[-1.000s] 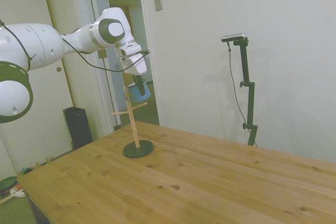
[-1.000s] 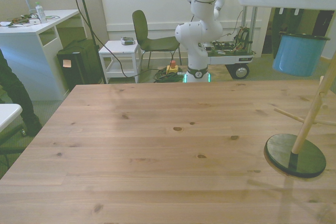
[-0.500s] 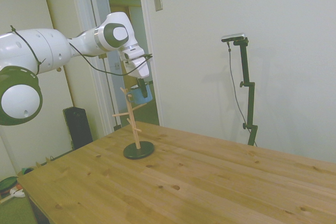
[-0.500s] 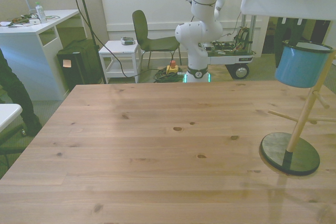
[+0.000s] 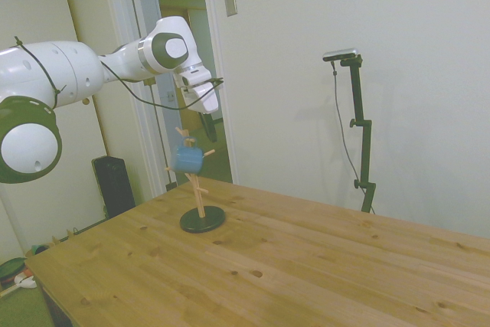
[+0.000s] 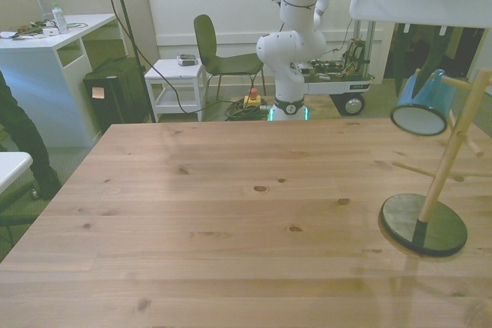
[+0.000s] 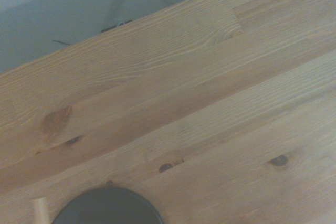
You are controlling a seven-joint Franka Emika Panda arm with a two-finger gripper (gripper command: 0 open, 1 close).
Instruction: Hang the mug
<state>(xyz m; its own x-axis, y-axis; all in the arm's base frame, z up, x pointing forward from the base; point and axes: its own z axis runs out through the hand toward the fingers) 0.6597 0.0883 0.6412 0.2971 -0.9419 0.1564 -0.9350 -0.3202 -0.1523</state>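
Side view: the blue mug (image 5: 186,159) hangs on an upper peg of the wooden mug tree (image 5: 194,181), tilted, its body in front of the post; the tree's dark round base (image 5: 202,218) rests on the wooden table (image 5: 306,266) near the far corner. The white arm's gripper (image 5: 209,129) is above and just beside the mug, apart from it and holding nothing; whether its dark fingers are spread or closed cannot be told. Front view: the mug (image 6: 421,106) hangs tipped at the front view's right, white inside facing down toward the camera, its handle on a peg of the tree (image 6: 453,147) whose base (image 6: 423,225) sits near the table's edge; the gripper body above is cut off by the frame. Wrist view: only table planks (image 7: 199,103), the background past the table's edge, the base's dark rim (image 7: 105,208) and one peg tip (image 7: 39,211) appear; the mug is out of view.
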